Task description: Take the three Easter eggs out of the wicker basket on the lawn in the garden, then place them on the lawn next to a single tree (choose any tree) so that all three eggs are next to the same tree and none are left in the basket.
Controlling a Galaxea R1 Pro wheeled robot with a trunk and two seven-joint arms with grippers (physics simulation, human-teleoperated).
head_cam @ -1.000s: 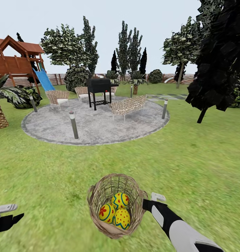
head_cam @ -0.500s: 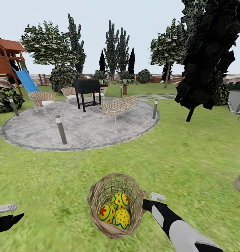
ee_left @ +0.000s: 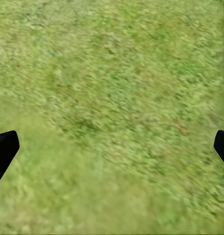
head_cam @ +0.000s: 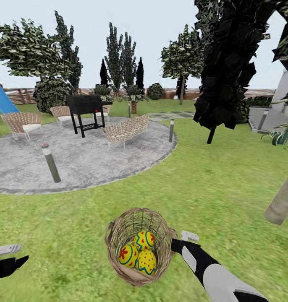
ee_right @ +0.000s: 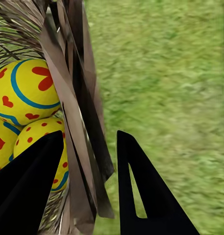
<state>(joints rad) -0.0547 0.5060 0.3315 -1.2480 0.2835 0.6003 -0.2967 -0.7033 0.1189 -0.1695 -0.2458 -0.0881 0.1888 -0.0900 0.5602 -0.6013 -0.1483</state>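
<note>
three easter eggs (head_cam: 138, 251) in one wicker basket (head_cam: 119, 235)

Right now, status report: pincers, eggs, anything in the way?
Right pincer clamped on wicker basket rim. Left pincer open over lawn. Three Easter eggs inside basket. Nothing blocking.

Three painted eggs (head_cam: 138, 251) inside tan wicker basket (head_cam: 119, 228) on lawn (head_cam: 211, 184)

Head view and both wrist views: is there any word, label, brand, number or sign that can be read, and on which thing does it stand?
None: no readable text appears in any view.
The three Easter eggs in the wicker basket bear only painted blue lines and red hearts and dots, no letters.
The black grill and the right tool, closed on the basket's wall, show no label or brand.
</note>
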